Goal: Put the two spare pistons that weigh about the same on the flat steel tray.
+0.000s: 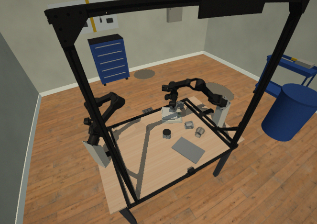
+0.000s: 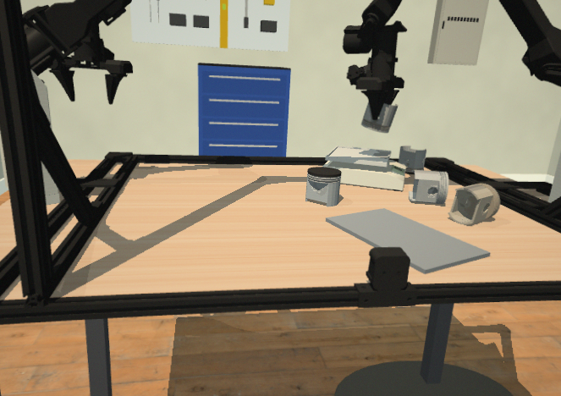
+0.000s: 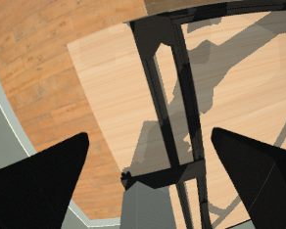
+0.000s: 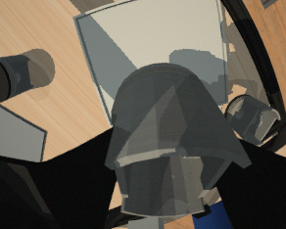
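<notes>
So the worktop (image 1: 148, 169) (image 2: 224, 261) is pale wood with a fine straight grain, boxed in by a black metal frame (image 1: 161, 184) (image 2: 173, 303). The tray (image 1: 188, 149) (image 2: 407, 240) is a plain grey slab lying flat, nothing on it.

The right end effector (image 1: 172, 106) (image 2: 376, 114) (image 4: 163, 130) is gripping a grey metal piston (image 2: 380, 118) (image 4: 162, 113) up above the pale scale (image 1: 170, 116) (image 2: 365, 173) (image 4: 152, 29) — tilted, rounded skirt, ring grooves. The left one (image 2: 91, 100) (image 3: 150, 134) is wide open with nothing in it.

Near the tray there's an upright piston with a dark flat top (image 1: 166, 133) (image 2: 322, 186) (image 4: 10, 78), a silvery one on its side (image 1: 189, 125) (image 2: 428, 187) and a warmer grey one on its side (image 1: 199, 131) (image 2: 475, 204). A fifth piston (image 1: 180, 105) (image 2: 412, 157) (image 4: 253, 119) is partly hidden behind the scale in the exterior view — the right wrist view shows its open hollow end. From the top, the held piston is hard to make out, and I can't read any weight.
</notes>
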Action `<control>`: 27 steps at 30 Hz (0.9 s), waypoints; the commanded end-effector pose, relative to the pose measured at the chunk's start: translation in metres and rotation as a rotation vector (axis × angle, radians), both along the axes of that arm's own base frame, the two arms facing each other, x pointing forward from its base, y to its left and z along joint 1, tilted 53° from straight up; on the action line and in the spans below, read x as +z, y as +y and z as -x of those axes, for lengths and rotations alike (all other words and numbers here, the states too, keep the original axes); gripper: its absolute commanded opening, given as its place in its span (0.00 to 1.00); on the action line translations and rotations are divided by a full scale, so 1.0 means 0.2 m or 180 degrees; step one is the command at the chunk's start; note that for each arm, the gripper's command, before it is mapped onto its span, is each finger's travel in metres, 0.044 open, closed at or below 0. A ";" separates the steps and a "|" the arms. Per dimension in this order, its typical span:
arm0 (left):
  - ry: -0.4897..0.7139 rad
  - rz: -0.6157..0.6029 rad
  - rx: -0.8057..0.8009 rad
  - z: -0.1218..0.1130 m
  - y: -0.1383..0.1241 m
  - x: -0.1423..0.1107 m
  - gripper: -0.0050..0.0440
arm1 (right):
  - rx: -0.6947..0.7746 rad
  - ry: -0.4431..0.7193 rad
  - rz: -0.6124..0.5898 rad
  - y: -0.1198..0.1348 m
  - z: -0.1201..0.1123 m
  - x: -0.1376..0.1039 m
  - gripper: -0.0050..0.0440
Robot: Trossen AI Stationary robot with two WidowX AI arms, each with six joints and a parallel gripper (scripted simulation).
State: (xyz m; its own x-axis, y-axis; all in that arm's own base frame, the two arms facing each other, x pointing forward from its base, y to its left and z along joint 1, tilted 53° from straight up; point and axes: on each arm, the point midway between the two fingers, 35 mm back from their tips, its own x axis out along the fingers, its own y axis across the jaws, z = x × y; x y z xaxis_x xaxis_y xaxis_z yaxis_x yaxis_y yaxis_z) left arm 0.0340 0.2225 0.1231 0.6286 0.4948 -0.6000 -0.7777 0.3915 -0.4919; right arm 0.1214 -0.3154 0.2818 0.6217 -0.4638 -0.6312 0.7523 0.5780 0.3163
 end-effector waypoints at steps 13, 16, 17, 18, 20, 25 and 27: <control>-0.0005 -0.0002 -0.0004 0.00 0.00 0.00 1.00 | -0.0055 -0.0095 0.0123 0.24 0.08 -0.22 0.43; -0.0005 -0.0002 -0.0004 0.00 0.00 0.00 1.00 | -0.0055 -0.0095 0.0123 0.29 0.10 -0.28 0.43; -0.0005 -0.0002 -0.0004 0.00 0.00 0.00 1.00 | -0.0055 -0.0095 0.0123 0.31 0.10 -0.30 0.43; -0.0005 -0.0002 -0.0004 0.00 0.00 0.00 1.00 | -0.0055 -0.0095 0.0123 0.33 0.11 -0.31 0.43; -0.0005 -0.0002 -0.0004 0.00 0.00 0.00 1.00 | -0.0055 -0.0095 0.0123 0.36 0.12 -0.35 0.43; -0.0005 -0.0002 -0.0004 0.00 0.00 0.00 1.00 | -0.0055 -0.0095 0.0123 0.44 0.14 -0.44 0.43; -0.0005 -0.0002 -0.0004 0.00 0.00 0.00 1.00 | -0.0055 -0.0095 0.0123 0.46 0.15 -0.46 0.43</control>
